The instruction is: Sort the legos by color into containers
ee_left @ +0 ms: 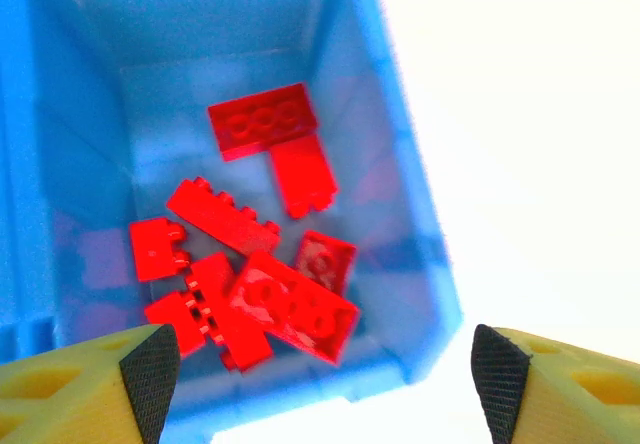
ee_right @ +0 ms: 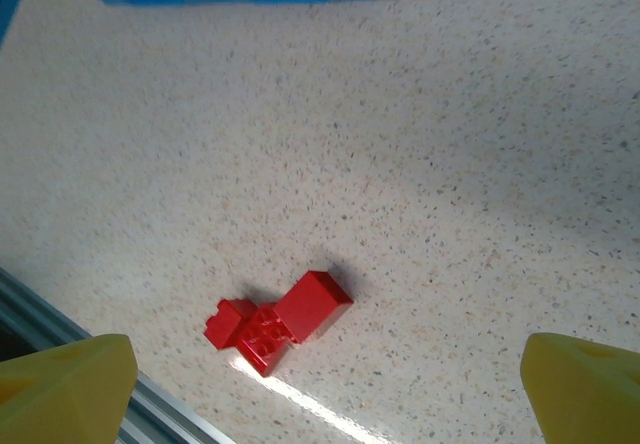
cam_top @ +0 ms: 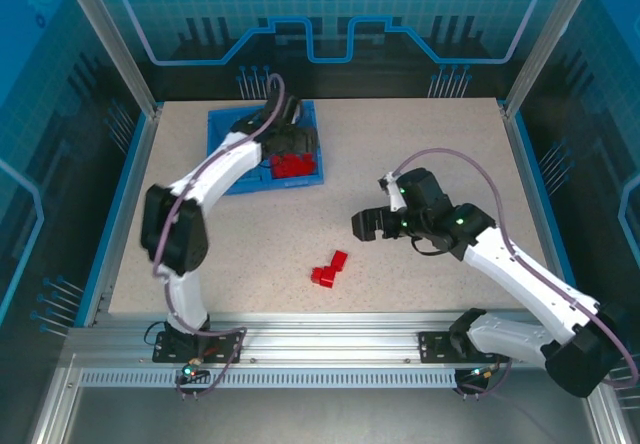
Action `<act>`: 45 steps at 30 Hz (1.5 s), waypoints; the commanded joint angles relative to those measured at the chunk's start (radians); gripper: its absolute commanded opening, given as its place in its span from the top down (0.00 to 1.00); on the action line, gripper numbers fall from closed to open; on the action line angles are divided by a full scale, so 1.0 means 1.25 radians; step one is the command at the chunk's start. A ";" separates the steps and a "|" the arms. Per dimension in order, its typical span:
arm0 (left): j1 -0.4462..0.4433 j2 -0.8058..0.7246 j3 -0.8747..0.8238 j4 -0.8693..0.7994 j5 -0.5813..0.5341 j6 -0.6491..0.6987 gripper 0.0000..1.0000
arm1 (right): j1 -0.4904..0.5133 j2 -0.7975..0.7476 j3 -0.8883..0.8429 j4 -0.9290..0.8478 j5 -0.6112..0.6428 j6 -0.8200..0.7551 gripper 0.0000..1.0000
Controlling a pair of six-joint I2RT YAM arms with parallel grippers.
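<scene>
Left wrist view: small red plastic bricks [ee_left: 270,254] lay in shallow blue plastic tray [ee_left: 425,234]; right wrist view: few loose red bricks [ee_right: 280,319] on table [ee_right: 450,164]; left gripper [ee_left: 325,374] & right gripper [ee_right: 328,389] spread, empty.

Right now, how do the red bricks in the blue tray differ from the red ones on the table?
The tray bricks lie in a compartment of the blue tray; the table bricks lie on the bare table. The tray bricks form a heap of about eight; the table bricks are a small cluster of two or three. Both groups are bright red.
</scene>
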 commanded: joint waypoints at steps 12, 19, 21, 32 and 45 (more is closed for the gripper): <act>-0.119 -0.803 -0.679 0.208 0.351 0.594 0.01 | 0.167 0.433 0.158 -0.070 0.095 0.159 0.11; -0.167 -0.989 -0.835 0.083 0.430 0.863 0.01 | 0.196 0.556 0.219 -0.144 0.141 0.327 0.11; -0.167 -1.002 -0.847 0.076 0.441 0.886 0.01 | 0.196 0.579 0.219 -0.145 0.133 0.345 0.17; -0.167 -0.958 -0.855 0.077 0.476 0.930 0.01 | 0.188 0.588 0.175 -0.099 0.118 0.390 0.55; -0.165 -1.019 -0.902 0.204 0.375 0.870 0.01 | 0.189 0.389 0.242 -0.067 0.390 0.131 0.72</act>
